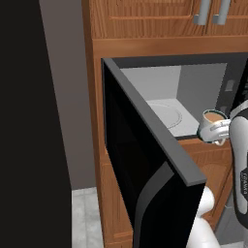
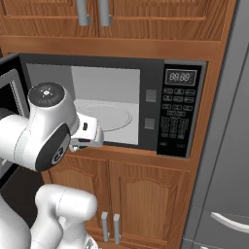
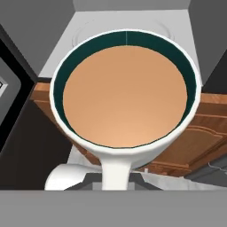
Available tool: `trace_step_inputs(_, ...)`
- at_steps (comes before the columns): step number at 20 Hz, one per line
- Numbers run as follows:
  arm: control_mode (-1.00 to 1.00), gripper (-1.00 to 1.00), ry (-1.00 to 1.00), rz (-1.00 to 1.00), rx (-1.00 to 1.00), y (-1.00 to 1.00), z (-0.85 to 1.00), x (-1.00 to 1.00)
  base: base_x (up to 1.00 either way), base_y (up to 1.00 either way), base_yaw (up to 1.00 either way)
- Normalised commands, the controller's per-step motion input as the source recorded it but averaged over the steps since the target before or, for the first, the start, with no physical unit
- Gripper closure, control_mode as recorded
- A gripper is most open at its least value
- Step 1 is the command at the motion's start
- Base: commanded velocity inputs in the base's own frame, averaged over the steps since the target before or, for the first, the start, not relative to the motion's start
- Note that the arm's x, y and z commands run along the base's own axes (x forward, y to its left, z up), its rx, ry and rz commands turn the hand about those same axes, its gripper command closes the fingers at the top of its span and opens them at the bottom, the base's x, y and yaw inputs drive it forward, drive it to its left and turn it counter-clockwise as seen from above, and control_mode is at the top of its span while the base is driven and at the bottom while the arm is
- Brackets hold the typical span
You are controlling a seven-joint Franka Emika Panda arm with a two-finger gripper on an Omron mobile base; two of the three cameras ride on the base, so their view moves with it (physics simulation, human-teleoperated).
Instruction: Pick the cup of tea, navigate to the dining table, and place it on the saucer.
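Note:
The cup of tea (image 3: 124,88) is a white mug with a dark green inner wall, full of light brown liquid, seen from above in the hand view. My gripper (image 3: 114,179) is shut on its white handle at the bottom of that view. In the left base view the cup of tea (image 1: 212,122) hangs upright just in front of the open microwave's lower edge, with the gripper (image 1: 220,134) under and beside it. In the right base view my own arm covers the cup. The dining table and the saucer are out of view.
The microwave door (image 1: 145,160) swings wide open to the left, close to the arm. Inside lies the round turntable (image 2: 104,116); the keypad (image 2: 177,116) is on the right. Wooden cabinets (image 2: 146,194) sit above and below. A grey appliance (image 2: 223,160) stands at the right.

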Motion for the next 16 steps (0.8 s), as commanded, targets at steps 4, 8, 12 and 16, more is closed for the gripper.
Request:
trace_step_inputs(4, -1.0, 1.0, 0.0, 0.0, 0.0, 0.0, 0.0, 0.0, 0.0, 0.0, 0.0)
trace_step_inputs(8, -1.0, 1.0, 0.0, 0.0, 0.0, 0.0, 0.0, 0.0, 0.0, 0.0, 0.0)
trace_step_inputs(12, 1.0, 1.0, 0.0, 0.0, 0.0, 0.0, 0.0, 0.0, -0.03, 0.0, 0.0)
trace_step_inputs(16, 1.0, 1.0, 0.0, 0.0, 0.0, 0.0, 0.0, 0.0, -0.63, -0.04, -0.14)
